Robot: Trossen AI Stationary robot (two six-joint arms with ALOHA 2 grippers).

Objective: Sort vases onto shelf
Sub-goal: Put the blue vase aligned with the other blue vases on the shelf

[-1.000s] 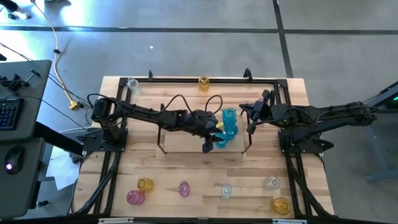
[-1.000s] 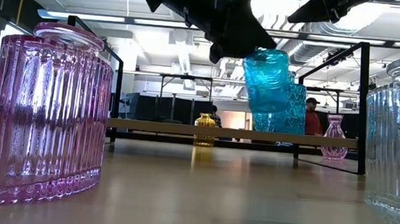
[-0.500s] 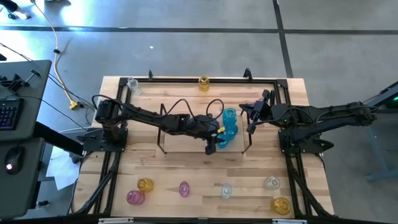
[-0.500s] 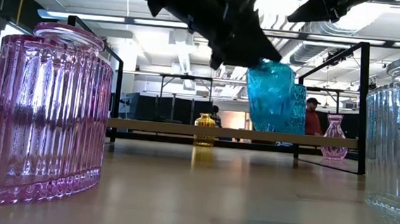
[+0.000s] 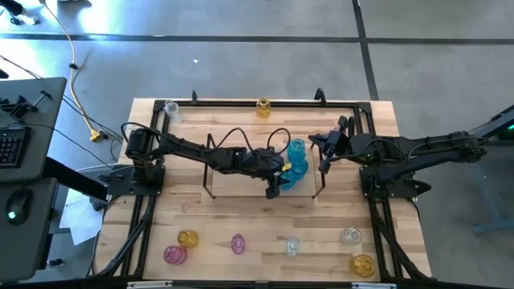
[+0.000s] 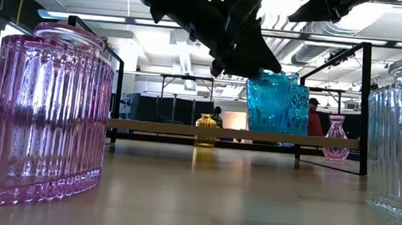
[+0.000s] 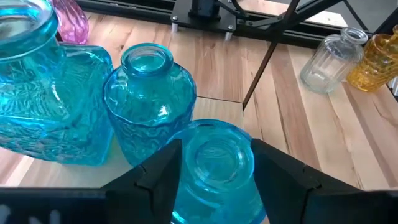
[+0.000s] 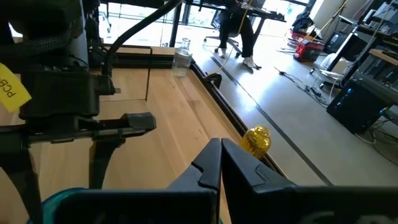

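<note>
Over the shelf, a light board between thin wire end frames, my left gripper is opening around a cyan vase that stands on the board. Two more cyan vases stand on the shelf just beyond it, a round one and a bigger square one. My right gripper hangs shut above the shelf's right end and touches nothing; its shut fingers show in the right wrist view. My left gripper has the cyan vase's upper part between its two fingers, one on each side. The fingers slant down at it from the table's left. The vase is upright with its base on the shelf board.
Near the table's front edge stand an amber vase, two pink ones, two clear ones and another amber one. At the far edge stand a clear vase and an amber one.
My left gripper has gone down toward the shelf with the cyan vase. The vase hung tilted above the board before; now it is upright with its base on the board.
</note>
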